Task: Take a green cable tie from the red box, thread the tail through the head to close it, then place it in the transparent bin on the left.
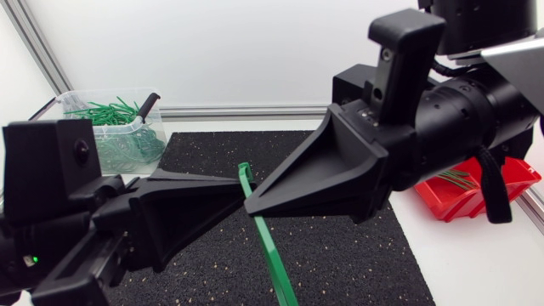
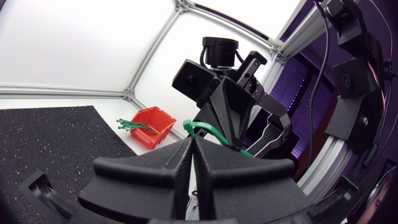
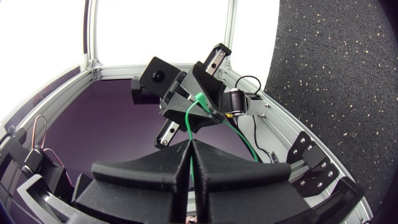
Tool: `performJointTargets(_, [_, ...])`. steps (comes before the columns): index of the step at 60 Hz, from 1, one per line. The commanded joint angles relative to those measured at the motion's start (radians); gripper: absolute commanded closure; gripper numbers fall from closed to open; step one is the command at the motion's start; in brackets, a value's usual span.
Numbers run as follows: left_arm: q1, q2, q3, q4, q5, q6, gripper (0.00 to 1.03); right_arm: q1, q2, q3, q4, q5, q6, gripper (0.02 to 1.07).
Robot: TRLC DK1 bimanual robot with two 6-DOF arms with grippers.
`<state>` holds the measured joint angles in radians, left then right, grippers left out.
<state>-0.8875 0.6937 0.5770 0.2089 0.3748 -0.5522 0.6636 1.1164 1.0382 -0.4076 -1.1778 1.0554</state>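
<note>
Pincers first: your left gripper [image 1: 240, 195] and right gripper [image 1: 252, 201] meet tip to tip above the black mat [image 1: 340, 255]. Each has its fingers pressed closed on the green cable tie [image 1: 270, 246], whose tail hangs down between them. You'll find the red box [image 1: 517, 175] at the right and the transparent bin [image 1: 85, 93] far left.
</note>
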Motion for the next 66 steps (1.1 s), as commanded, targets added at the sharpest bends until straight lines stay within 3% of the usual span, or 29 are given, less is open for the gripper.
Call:
performJointTargets(1, [-0.064,-0.023,0.047,0.006,-0.014,0.041,0.99,-0.016,0.01,0.028,-0.013,0.021,0.034,1.01])
performJointTargets(7, [-0.126,-0.034,0.057,-0.008,-0.089,0.092,0.99,-0.018,0.016,0.031,-0.022,0.03,0.034,1.01])
performJointTargets(15, [-0.13,-0.036,0.072,-0.009,-0.125,0.109,0.99,-0.025,0.01,0.022,-0.042,0.032,0.034,1.01])
performJointTargets(37, [-0.087,-0.019,0.107,0.0,-0.143,0.14,0.99,-0.033,-0.017,0.0,-0.059,0.04,0.037,1.01])
performJointTargets(66, [-0.176,0.015,0.067,0.001,-0.189,0.175,0.99,-0.044,-0.055,0.025,-0.069,0.04,0.037,1.01])
